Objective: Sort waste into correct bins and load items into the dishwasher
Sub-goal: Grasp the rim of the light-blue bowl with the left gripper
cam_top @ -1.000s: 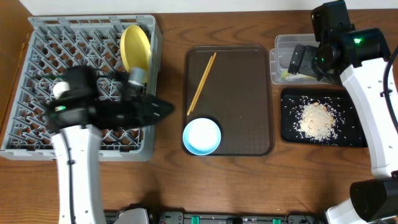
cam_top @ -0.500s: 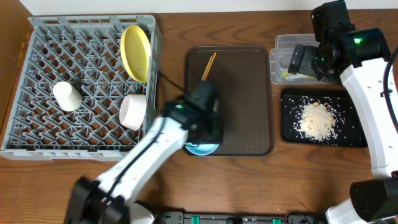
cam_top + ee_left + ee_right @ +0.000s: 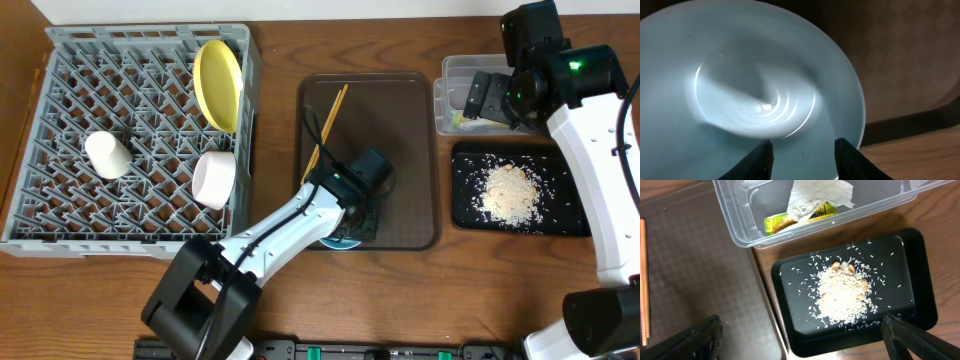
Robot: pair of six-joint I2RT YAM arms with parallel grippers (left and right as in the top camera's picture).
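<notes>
My left pincer (image 3: 802, 152) stands partly open just above the near side of the light blue bowl (image 3: 765, 90). The bowl sits at a front corner of the brown tray (image 3: 900, 60), and I see nothing caught between the pincer's fingers. My right pincer (image 3: 800, 325) is opened fully and empty, above the table near the black tray (image 3: 910, 255) with the rice (image 3: 842, 292); the green wrapper (image 3: 785, 221) and the white paper (image 3: 817, 197) lie in the clear tub (image 3: 740, 225) beside it.
</notes>
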